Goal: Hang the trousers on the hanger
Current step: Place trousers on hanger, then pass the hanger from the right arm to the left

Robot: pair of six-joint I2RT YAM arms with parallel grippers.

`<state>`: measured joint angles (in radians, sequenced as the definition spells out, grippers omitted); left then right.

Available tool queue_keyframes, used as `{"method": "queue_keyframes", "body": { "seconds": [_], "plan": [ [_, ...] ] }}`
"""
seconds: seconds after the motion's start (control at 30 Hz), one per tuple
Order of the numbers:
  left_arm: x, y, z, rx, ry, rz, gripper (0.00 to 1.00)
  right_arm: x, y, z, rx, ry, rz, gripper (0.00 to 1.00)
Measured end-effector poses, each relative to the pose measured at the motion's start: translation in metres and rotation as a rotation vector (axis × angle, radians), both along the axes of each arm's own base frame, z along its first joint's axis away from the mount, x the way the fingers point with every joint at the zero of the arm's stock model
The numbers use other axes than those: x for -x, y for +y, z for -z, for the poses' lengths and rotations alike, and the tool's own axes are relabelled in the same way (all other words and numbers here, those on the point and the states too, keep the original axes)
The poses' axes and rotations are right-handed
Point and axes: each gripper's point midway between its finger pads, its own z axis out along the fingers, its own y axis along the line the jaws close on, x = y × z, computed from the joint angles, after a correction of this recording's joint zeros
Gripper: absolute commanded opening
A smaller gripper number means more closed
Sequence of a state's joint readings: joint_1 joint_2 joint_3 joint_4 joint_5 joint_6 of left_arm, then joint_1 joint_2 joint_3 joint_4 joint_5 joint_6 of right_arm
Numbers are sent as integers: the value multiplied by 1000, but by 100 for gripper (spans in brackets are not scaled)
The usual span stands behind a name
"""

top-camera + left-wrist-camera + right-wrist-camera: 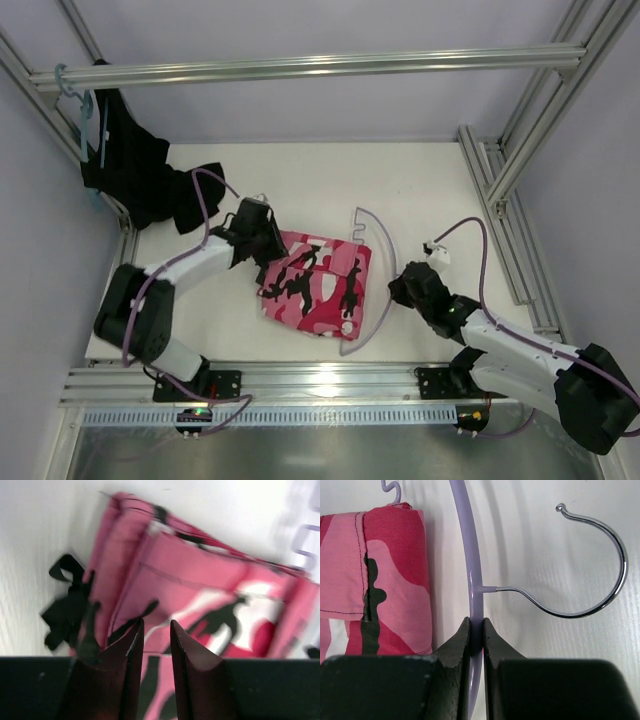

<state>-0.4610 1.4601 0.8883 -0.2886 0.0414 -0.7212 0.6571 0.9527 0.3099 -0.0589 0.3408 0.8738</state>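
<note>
Right now the folded pink, crimson, white and black camouflage-print trousers (318, 285) are lying in the middle of the white worktop (430, 190). The thin pale lilac plastic hanger (470, 555), with its curved metal hook (615, 550), is held up off the worktop just beside their right edge. The right claw (476, 622) is pinching the hanger's arm tight near the hook's root. The left claw (156, 625) is hovering at the trousers' left edge, jaws standing narrowly apart; whether it is gripping fabric, I cannot tell.

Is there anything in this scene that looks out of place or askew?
The black garment at the far left corner hangs crooked from the teal hanger, slumping onto the table. Nothing else stands out.
</note>
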Motion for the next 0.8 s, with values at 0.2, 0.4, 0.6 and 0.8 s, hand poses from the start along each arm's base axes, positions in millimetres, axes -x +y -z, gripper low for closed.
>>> {"method": "queue_keyframes", "body": {
  "seconds": [0.2, 0.4, 0.6, 0.8],
  "plan": [
    [-21, -7, 58, 26, 133, -4, 27, -6, -5, -37, 44, -42, -2, 4],
    [-29, -7, 45, -14, 147, -28, 38, -11, -5, -95, 74, -110, -43, 4],
    [-41, 18, -35, -171, 44, -98, 60, -14, -7, -150, 134, -149, -96, 4],
    [-37, -85, -182, 98, -236, 63, 69, -16, -5, -185, 166, -167, -134, 4]
  ]
}}
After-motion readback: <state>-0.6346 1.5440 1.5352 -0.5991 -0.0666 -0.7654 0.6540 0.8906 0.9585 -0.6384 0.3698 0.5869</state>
